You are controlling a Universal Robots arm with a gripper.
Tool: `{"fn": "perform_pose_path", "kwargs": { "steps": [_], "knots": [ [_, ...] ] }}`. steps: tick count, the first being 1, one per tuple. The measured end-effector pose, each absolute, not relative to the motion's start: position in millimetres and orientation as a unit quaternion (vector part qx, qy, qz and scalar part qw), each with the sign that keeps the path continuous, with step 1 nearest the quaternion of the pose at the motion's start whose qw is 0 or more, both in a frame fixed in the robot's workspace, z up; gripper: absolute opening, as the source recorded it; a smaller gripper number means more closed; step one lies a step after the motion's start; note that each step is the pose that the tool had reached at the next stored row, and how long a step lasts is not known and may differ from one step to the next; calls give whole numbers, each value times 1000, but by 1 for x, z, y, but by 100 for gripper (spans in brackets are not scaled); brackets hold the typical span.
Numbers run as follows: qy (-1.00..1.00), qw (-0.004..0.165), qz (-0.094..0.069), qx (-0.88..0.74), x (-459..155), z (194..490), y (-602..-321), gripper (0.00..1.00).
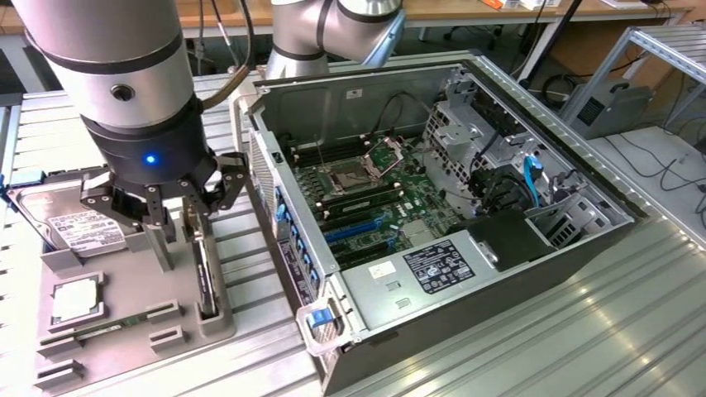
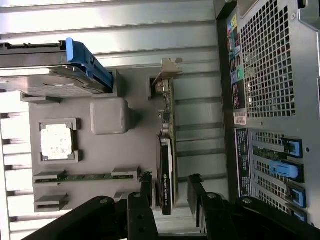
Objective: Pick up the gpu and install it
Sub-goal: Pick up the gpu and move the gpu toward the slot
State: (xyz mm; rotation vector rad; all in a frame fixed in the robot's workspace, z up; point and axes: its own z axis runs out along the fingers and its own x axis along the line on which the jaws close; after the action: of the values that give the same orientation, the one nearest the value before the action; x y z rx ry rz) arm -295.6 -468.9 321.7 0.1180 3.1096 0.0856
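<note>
- gpu (image 2: 165, 170) stands on its long edge in a slot of the grey tray (image 2: 135, 145), with its pale bracket at the end away from the gripper.
- gripper (image 2: 170, 176) is above the dark end of the gpu. The card sits below the two fingers (image 2: 146, 187).
- Jaws are apart: the wrist view shows a gap on each side of the card, and neither pad presses on it. Nothing is gripped.
- The gpu is not lifted; its lower edge is down in the tray slot.
- On the exterior view's clock face, the tray is at 8 o'clock of the frame. The card runs roughly 12 to 6, and most of its length reaches toward 6 o'clock from the fingers.
- arm (image 1: 111, 50) comes in from 11 o'clock of the exterior view. Its last link is vertical with the tool pointing straight down over the tray, and a blue light is lit on the wrist body.
- The finger linkages splay outward below the wrist body, with the fingertips still above the card's top edge.
- hard drive (image 1: 83, 227) in its blue-edged frame sits at 9 o'clock of the gripper, on the same tray and apart from the card.
- processor chip (image 2: 56, 141) is at 7 o'clock of the gripper in the exterior view. The memory stick (image 2: 85, 176) lies just past it toward 6 o'clock.
- computer case (image 1: 353, 73) lies open at 3 o'clock of the tray, just beside it, with the motherboard facing up.
- Tray and case both rest on the ribbed metal table (image 1: 574, 331).
</note>
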Motion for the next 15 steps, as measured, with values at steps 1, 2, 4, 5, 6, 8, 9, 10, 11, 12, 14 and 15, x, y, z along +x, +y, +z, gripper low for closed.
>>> {"fn": "perform_pose_path", "kwargs": {
  "steps": [1,2,4,5,6,8,9,10,11,12,14,15],
  "knots": [
    [999,14,28,38,-296,319,-469,42],
    [999,14,28,38,-296,318,-469,42],
    [999,14,28,38,-296,315,-469,42],
    [999,14,28,38,-296,313,-469,42],
    [999,14,28,38,-296,312,-469,42],
    [999,14,28,38,-296,309,-469,42],
    [999,14,28,38,-296,308,-469,42],
    [999,14,28,38,-296,307,-469,42],
    [999,14,28,38,-296,306,-469,42],
    [999,14,27,38,-296,306,-469,42],
    [999,14,27,38,-296,306,-469,42],
    [999,14,27,38,-296,306,-469,42]
  ]
}}
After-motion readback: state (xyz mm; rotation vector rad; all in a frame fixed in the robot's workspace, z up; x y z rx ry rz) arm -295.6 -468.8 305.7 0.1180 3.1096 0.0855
